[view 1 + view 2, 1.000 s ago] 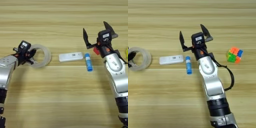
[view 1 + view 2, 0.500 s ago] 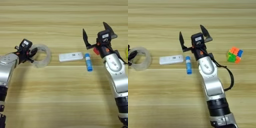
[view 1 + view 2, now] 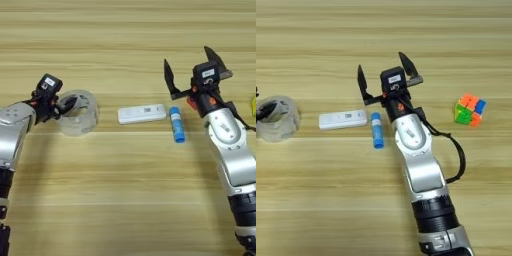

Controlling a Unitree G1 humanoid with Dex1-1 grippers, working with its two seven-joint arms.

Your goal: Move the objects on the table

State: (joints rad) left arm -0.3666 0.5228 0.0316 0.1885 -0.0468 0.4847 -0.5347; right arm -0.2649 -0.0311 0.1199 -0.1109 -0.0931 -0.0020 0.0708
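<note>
My left tool (image 3: pixel 64 106) releases the tape (image 3: pixel 77 112) wall at the table's (image 3: pixel 125 200) left, right tool (image 3: pixel 192 70) hovers wide above the glue (image 3: pixel 175 124); the roll could slip, being thinly pinched.

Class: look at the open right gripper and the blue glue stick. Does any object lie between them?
A red object does. The right gripper stands open just behind the blue glue stick, with the red object between; the white bar lies to the stick's left.
</note>
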